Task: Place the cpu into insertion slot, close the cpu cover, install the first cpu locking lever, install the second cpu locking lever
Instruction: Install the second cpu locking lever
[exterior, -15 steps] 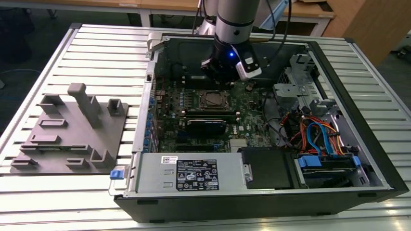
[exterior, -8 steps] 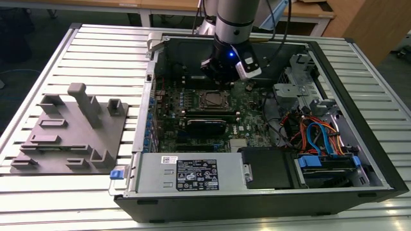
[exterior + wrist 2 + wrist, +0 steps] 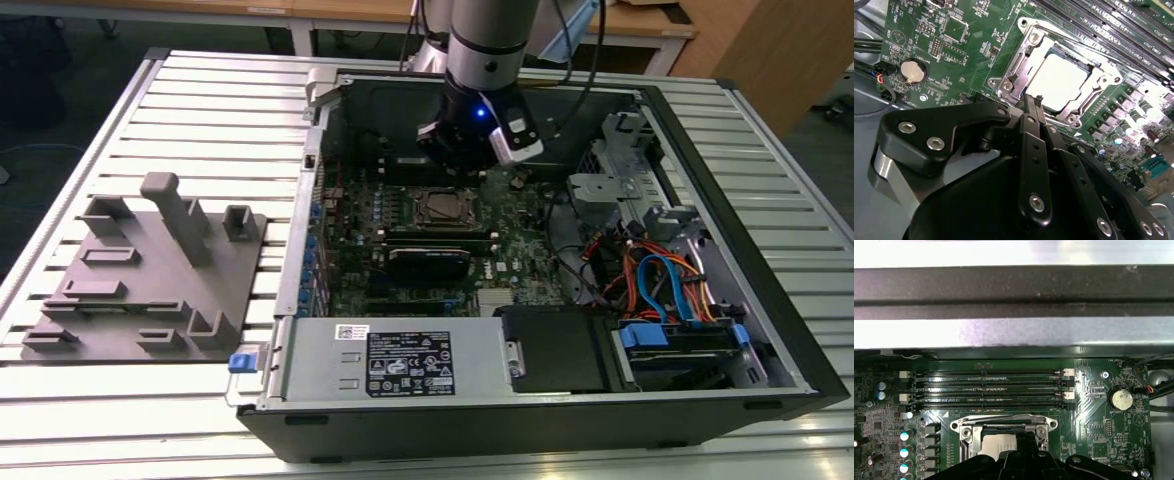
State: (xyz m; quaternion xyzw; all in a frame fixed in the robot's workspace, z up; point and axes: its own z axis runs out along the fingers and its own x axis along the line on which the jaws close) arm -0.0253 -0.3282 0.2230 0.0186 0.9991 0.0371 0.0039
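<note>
The cpu has a silver-grey top and lies flat in the insertion slot on the green motherboard. The silver cpu cover lies down around it, and the chip shows through its window. In the first wrist view the cover frames the cpu. My gripper hovers just beside the socket's edge with its black fingers pressed together and nothing between them. In the exterior view the gripper hangs inside the open computer case, just behind the socket. I cannot tell whether the locking levers are latched.
Long memory slots run beside the socket, and a coin battery sits further off. A black card, a grey power supply box and coloured cables crowd the case. A grey fixture plate lies on the table at the exterior view's left.
</note>
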